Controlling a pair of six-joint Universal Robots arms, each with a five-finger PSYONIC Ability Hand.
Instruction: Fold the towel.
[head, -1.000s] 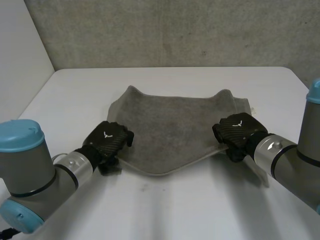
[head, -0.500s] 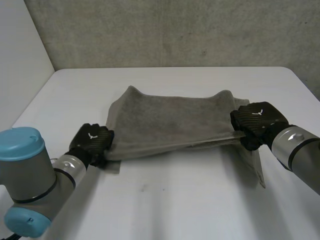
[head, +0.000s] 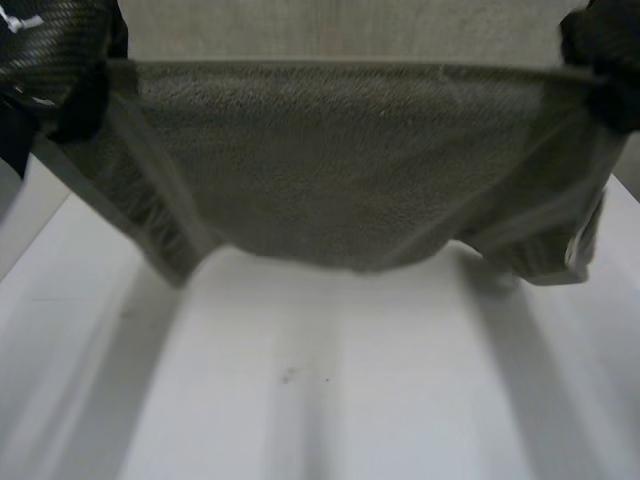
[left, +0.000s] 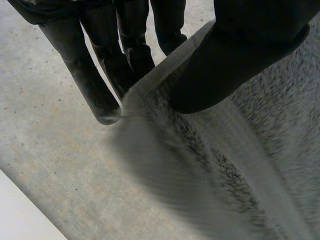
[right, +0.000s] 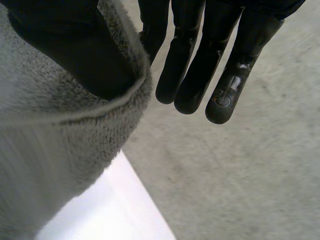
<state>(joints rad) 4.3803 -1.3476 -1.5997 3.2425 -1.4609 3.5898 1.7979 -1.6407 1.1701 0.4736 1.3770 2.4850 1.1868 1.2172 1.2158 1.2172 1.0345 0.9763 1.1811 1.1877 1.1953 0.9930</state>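
I am holding one towel (head: 350, 170) with my two hands over the one white table (head: 330, 400), and nothing else is lying on it. My left hand (head: 50, 60) is gripping the towel's upper left corner: my thumb (left: 240, 50) is pressing the cloth edge against my fingers (left: 95, 85), which are lying nearly straight behind it. My right hand (head: 605, 60) is doing the same at the upper right corner, thumb (right: 70, 45) in front of the thick edge and fingers (right: 225, 75) straight behind it. The towel is hanging in the air above the table, spreading from over its left edge toward its right edge. It is grey and fuzzy, its top edge is pulling taut and level between my hands, its middle is sagging in a curve, and its two sides are drooping lower in loose folds with paler hem bands
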